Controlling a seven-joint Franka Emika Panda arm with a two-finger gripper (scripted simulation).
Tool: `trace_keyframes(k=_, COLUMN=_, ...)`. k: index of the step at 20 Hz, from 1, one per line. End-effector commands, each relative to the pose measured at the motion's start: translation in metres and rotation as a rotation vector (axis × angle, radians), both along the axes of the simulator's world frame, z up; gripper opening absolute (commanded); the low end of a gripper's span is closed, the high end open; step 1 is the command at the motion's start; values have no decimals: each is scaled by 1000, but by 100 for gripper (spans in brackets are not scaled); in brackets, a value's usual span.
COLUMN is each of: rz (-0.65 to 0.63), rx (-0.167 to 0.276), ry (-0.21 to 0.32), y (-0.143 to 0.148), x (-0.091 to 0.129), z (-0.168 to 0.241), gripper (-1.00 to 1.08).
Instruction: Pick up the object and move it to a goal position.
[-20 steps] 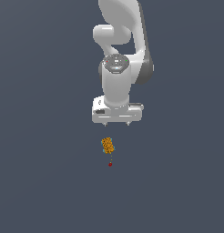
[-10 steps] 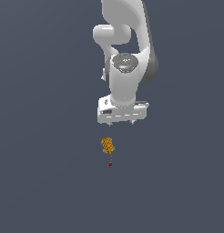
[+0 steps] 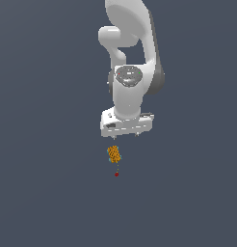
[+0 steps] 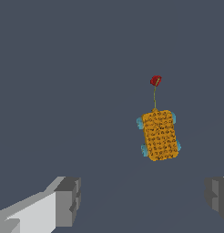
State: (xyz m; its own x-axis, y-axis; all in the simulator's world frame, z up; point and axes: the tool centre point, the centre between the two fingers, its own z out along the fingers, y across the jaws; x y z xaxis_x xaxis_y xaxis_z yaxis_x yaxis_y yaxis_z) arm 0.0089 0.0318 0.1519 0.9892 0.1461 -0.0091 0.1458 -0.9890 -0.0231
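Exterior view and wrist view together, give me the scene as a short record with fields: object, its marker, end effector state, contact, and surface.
object: small orange-yellow knobbly block with teal flecks at its corners, lying on the surface
marker: thin line running from one end of the block to a red dot
end effector: white end effector, fingers spread wide, open, nothing held
contact: none; the block lies beyond the fingertips, not between them
position: in the exterior view the block sits just below the end effector
surface: plain dark grey-blue floor
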Motion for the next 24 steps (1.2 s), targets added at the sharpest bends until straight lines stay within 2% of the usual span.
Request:
trace_keyframes(k=1, rz=20, rx=-2, ry=-1, y=-5, x=7, z=-10, gripper=100)
trace_keyframes(k=12, rz=134, rx=-16, ry=-12, y=-36, x=42, z=-69, gripper=100)
trace_keyframes(k=24, rz=164, rx=-20, ry=-13, y=-45, x=49, z=-87, gripper=100)
